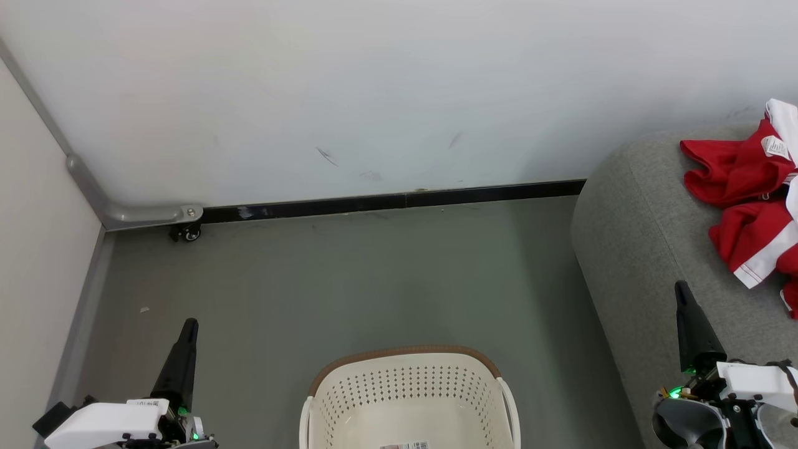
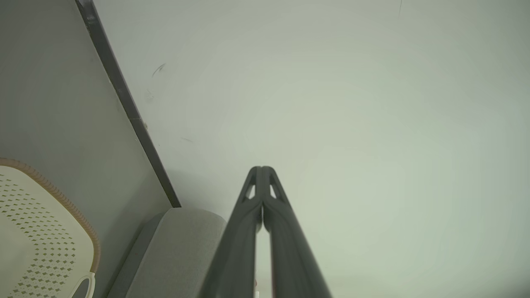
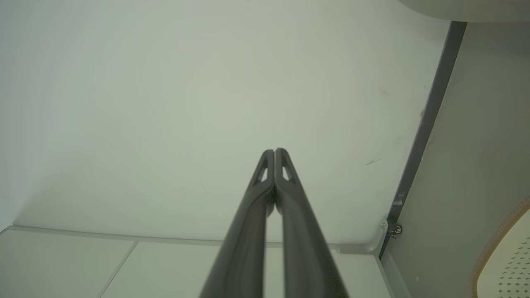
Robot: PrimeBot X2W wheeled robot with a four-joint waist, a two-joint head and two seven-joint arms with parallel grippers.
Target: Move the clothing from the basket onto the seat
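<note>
Clothing (image 1: 748, 206) on seat (image 1: 629, 249), just beyond right gripper (image 1: 682, 290); left gripper (image 1: 190, 325) well apart; both pinched together, holding nothing.

Crumpled red garments (image 1: 742, 171) with white trim lie on top of the grey upholstered seat (image 1: 629, 249). Cream perforated basket (image 1: 405, 390), brown-rimmed, stands upright to the seat's left, apart from it.

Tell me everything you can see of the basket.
The basket is cream-white plastic, its walls perforated with small diamond holes, topped by a brown rim band and flanked by white handles. It stands upright on the grey floor, low centre in the head view, cut off by the bottom edge. What shows of the inside looks empty, save a label on the bottom.
</note>
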